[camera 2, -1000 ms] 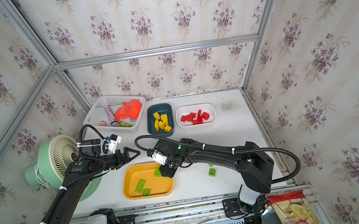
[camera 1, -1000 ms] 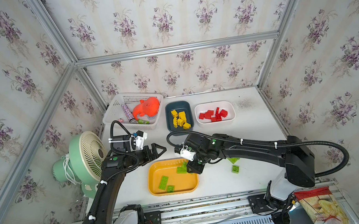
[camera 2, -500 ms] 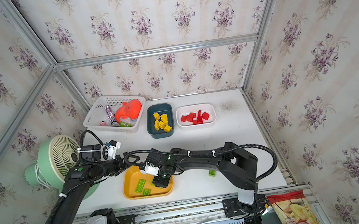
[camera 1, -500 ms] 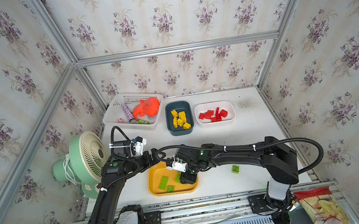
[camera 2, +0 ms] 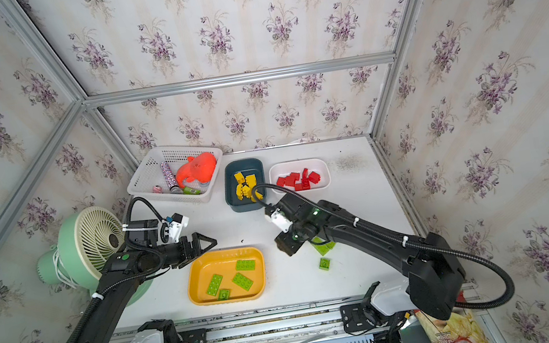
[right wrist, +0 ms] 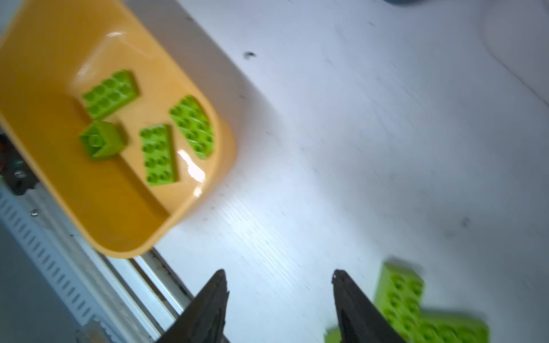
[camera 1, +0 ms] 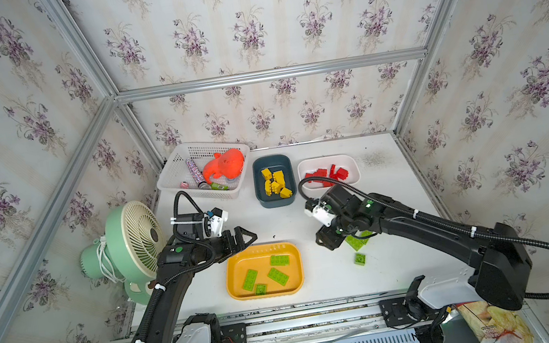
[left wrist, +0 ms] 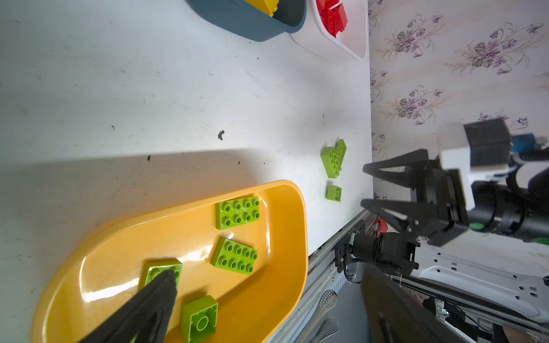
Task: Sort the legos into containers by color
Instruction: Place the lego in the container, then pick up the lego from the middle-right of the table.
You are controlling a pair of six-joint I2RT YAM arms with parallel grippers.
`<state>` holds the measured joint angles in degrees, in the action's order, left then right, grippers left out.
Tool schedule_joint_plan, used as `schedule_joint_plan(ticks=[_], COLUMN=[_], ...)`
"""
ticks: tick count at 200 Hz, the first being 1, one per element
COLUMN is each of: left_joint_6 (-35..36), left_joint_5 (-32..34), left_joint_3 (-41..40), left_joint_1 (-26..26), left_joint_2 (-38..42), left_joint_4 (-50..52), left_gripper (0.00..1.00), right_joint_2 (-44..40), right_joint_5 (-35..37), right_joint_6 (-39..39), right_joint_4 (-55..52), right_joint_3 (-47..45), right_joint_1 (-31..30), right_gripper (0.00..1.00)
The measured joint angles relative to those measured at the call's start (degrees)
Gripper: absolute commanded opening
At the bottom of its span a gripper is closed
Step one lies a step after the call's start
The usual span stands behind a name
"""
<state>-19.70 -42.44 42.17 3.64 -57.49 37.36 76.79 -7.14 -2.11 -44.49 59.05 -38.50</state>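
Just beside right gripper (right wrist: 279, 274), jaws apart, empty: loose green bricks (right wrist: 399, 292) on table (camera 1: 332, 281), likely next pick. Orange tray (camera 1: 229, 281) with four green bricks (camera 1: 278, 276) lies apart from it, so carry needed. Left gripper (camera 1: 249, 239) wide open, empty, at tray rim, likely waiting clear.

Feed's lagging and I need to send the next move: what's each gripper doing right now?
Left gripper: open, holding nothing.
Right gripper: open, holding nothing, beside the loose green legos.
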Motion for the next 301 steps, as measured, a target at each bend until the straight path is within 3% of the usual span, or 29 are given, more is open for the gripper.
schedule_joint_plan(ticks=[34,129,201,262,301], left_joint_6=[-0.26,-0.59,-0.52,-0.33,-0.33], left_joint_5=[-0.13,-0.13,-0.31,-0.35,-0.5], left_joint_3=[0.92,1.2,1.14,1.11,1.27], left_joint_1=[1.36,2.14,2.34,2.34,2.32], left_joint_2=[-1.4,-1.88,-2.47,-3.34,-3.37], left_joint_4=[-1.27,-2.21,-2.27,-2.25,-2.27], left_gripper=[0.99,0.99,0.99,0.99,0.99], right_joint_2=[2.95,13.92,16.22,16.06,12.28], right_joint_5=[3.65,12.37,10.29,8.46,8.39], right_joint_6=[-0.5,-7.5,-7.98,-9.01,-8.31], right_joint_4=[-6.12,-2.69,1.73,1.29,-0.55], right_joint_3=[0.57,-4.07,-6.01,-6.91,-3.1], right_joint_1=[6.67,7.28,7.34,7.34,7.37], right_gripper=[0.65,0.64,0.49,0.26,0.24])
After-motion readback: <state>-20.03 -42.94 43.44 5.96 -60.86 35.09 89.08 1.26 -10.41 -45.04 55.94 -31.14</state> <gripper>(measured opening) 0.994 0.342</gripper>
